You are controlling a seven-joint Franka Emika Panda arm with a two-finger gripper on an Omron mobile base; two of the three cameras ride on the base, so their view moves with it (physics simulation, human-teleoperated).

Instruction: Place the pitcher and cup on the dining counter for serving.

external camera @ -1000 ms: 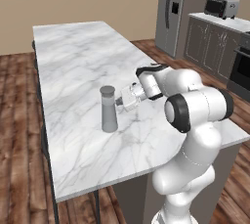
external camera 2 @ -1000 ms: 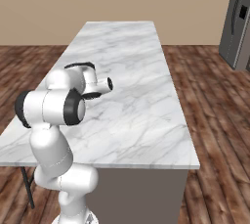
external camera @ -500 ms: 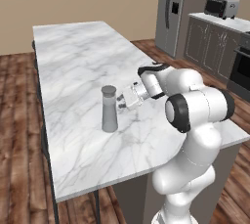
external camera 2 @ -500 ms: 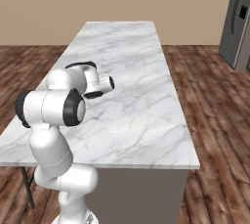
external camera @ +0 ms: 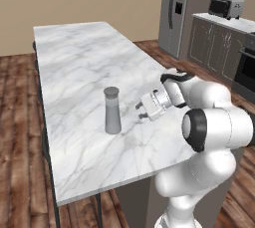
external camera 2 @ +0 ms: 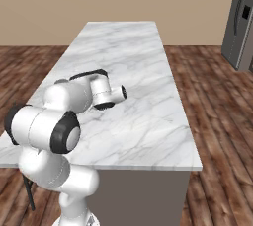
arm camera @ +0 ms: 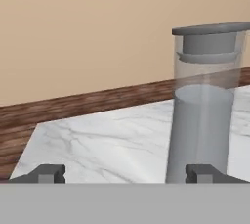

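Note:
The pitcher (external camera: 112, 111) stands upright on the dining counter (external camera: 84, 57), near its front half, a tall grey translucent cylinder with a darker lid. My gripper (external camera: 141, 111) is open just to its right, a small gap away, with nothing between the fingers. In the hand view the pitcher (arm camera: 202, 120) rises in front of the right fingertip (arm camera: 200, 173), and the gripper (arm camera: 126, 174) stands wide over the dining counter (arm camera: 97, 140). From the right base view my arm covers the pitcher above the dining counter (external camera 2: 133, 57). The cup is out of view.
A steel fridge (external camera: 174, 13) and dark cabinets with a toaster oven (external camera: 225, 7) stand beyond the counter's far right. The fridge (external camera 2: 242, 18) also shows at the right edge. Wood floor surrounds the counter.
The jaws have gone from shut on the pitcher to wide open, letting it go. The hand has drawn back a little to the right, and the pitcher stays standing.

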